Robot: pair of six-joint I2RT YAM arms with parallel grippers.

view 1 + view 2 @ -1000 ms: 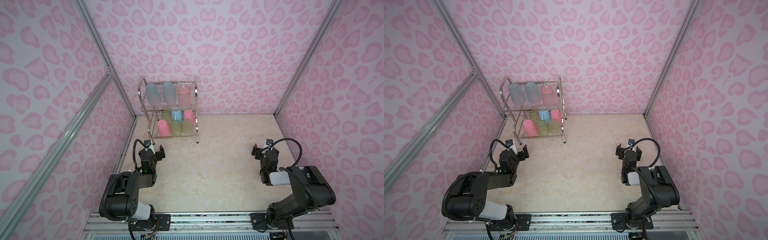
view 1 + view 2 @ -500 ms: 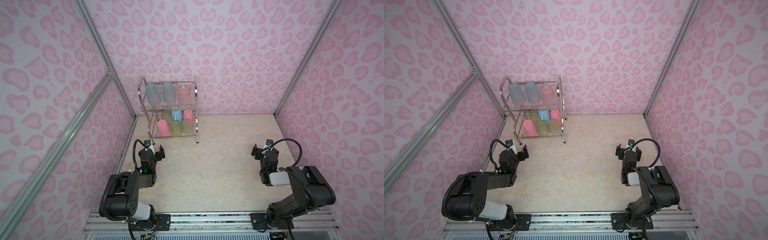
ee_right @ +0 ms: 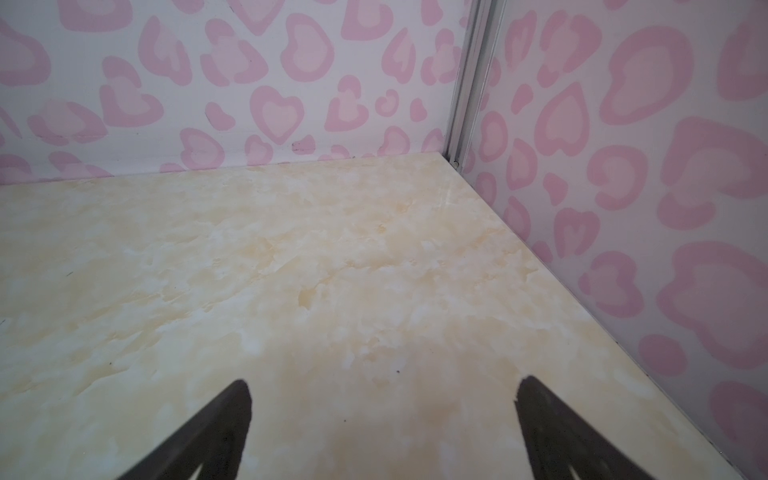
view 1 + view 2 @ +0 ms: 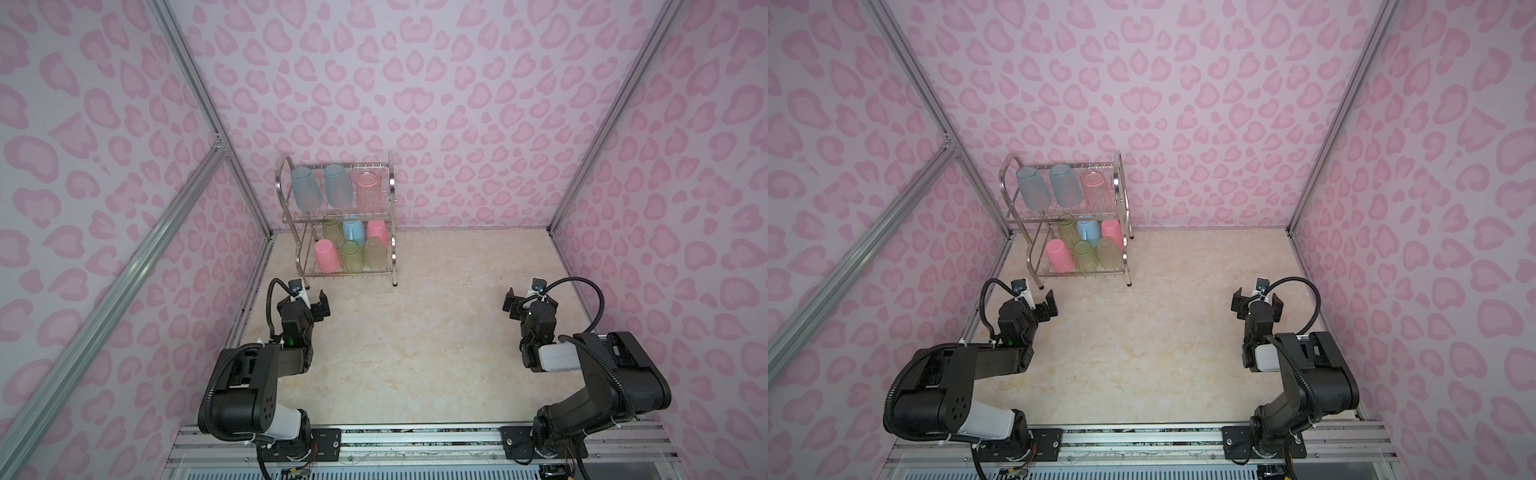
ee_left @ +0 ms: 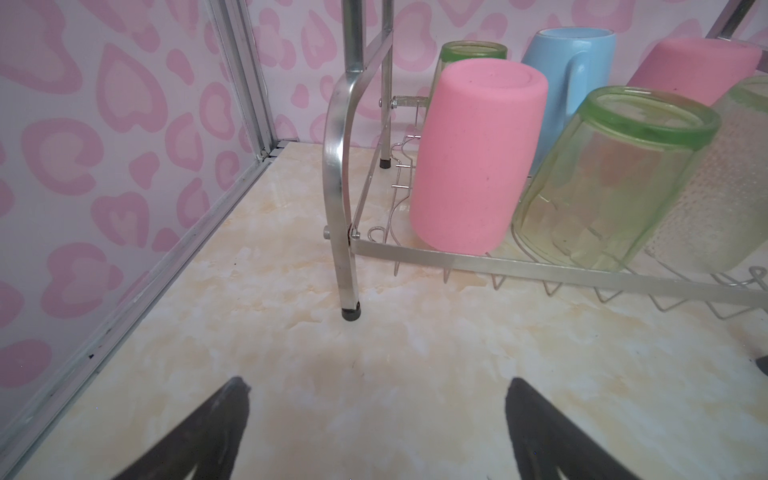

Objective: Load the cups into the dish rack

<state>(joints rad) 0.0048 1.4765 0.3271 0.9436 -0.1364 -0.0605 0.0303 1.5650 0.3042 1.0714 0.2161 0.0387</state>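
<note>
Scanning the desk (image 4: 415,332), you find every cup (image 4: 326,256) sitting in the rack (image 5: 336,166) at its far left corner, just ahead of your left pincer (image 4: 305,302), which, like your right pincer (image 4: 531,300), gapes wide and holds nothing.

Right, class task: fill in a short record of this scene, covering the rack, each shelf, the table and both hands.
rack: dish rack, two tiers, back left of the table
top shelf: two teal cups, one peach cup
bottom shelf: two pink cups, three green cups, light-blue mug
cups on table: none seen
left hand: open, empty, near the rack's front leg
right hand: open, empty, over bare table
</note>
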